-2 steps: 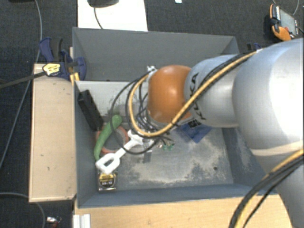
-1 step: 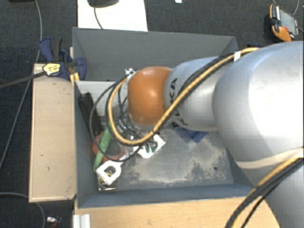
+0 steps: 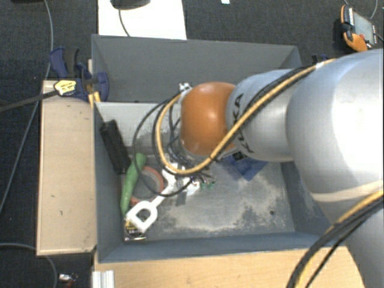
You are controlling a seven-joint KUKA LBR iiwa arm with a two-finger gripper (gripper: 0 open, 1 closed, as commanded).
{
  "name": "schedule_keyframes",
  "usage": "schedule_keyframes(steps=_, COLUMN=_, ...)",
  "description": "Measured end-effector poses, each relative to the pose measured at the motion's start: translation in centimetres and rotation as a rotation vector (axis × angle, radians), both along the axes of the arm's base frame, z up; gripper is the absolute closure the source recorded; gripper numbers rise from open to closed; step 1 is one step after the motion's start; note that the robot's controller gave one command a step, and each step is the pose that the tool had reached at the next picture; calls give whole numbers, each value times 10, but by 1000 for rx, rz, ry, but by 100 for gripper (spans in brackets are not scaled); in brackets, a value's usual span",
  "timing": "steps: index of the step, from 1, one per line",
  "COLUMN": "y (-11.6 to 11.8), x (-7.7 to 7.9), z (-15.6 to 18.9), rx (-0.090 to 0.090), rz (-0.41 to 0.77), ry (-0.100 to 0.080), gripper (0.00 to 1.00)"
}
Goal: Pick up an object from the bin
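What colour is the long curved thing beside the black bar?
The long curved thing is green, in the camera view.

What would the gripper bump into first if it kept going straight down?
Probably the white looped tool beside the reddish round thing at the bin's left, or bare floor; depth below the gripper is unclear.

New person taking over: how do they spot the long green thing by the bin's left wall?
In the grey bin, find the left wall, where a black bar lies. Just right of the bar's lower end lies a long, slim green piece. It is the only green thing there; the ringed piece below it is white.
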State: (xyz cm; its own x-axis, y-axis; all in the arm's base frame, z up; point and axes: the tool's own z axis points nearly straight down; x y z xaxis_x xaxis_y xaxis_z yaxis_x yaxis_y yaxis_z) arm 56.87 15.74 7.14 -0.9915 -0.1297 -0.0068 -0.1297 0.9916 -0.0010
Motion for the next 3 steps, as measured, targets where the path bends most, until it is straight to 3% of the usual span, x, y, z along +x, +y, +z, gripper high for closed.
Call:
schedule_keyframes(steps=1, y=36, x=-57, z=1, rx=2, rz=274, ry=-13, gripper=0)
schedule_keyframes(steps=2, y=1, x=0, z=1, rx=2, rz=2, ry=-2, gripper=100)
schedule_keyframes(steps=3, y=1, x=0, z=1, rx=2, rz=2, ry=-2, gripper=100)
